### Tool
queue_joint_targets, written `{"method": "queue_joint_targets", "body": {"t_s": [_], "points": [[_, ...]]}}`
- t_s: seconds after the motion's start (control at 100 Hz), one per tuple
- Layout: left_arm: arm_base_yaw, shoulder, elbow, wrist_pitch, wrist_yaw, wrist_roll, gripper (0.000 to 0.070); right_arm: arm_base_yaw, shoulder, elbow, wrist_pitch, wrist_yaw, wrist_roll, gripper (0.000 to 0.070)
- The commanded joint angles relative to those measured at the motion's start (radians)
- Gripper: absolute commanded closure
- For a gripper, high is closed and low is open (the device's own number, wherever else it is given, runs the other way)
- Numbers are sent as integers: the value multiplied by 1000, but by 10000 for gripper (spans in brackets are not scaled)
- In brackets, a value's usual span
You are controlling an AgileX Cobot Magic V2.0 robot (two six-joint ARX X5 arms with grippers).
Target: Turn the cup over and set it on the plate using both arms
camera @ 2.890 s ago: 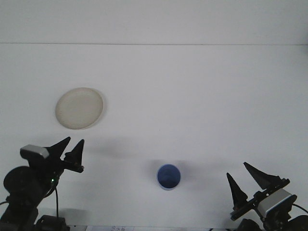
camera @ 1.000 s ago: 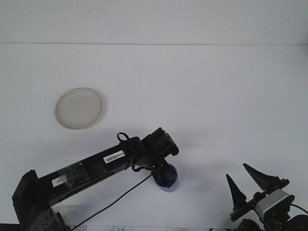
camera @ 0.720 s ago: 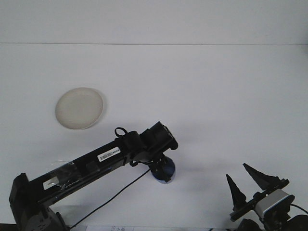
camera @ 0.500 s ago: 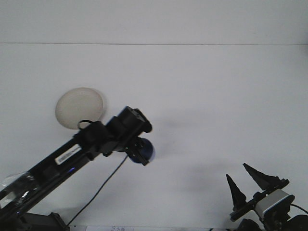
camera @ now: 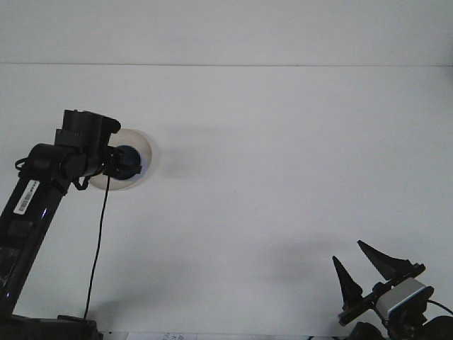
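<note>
The blue cup (camera: 132, 161) is over the cream plate (camera: 144, 150) at the left of the table, and my left gripper (camera: 122, 161) is shut on it. The arm's black wrist hides much of the plate and the cup's left side. Whether the cup rests on the plate or hangs just above it cannot be told. My right gripper (camera: 367, 269) stands open at the bottom right corner, with nothing between its fingers.
The white table (camera: 283, 163) runs back to a white wall. The left arm's black link (camera: 28, 212) slants from the bottom left up to the plate, with a cable hanging below it.
The left arm reached the cup at the front middle, closed on it, lifted it and carried it back and left over the plate. The right arm has stayed still.
</note>
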Motion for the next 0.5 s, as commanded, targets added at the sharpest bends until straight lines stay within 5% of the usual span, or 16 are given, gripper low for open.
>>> {"method": "queue_joint_targets", "body": {"t_s": [0.0, 0.49], "points": [[31, 56, 35, 20, -1, 19, 694, 9, 1, 4, 7, 0, 23, 286], [146, 371, 204, 95, -1, 16, 694, 9, 1, 4, -25, 0, 42, 286]]}}
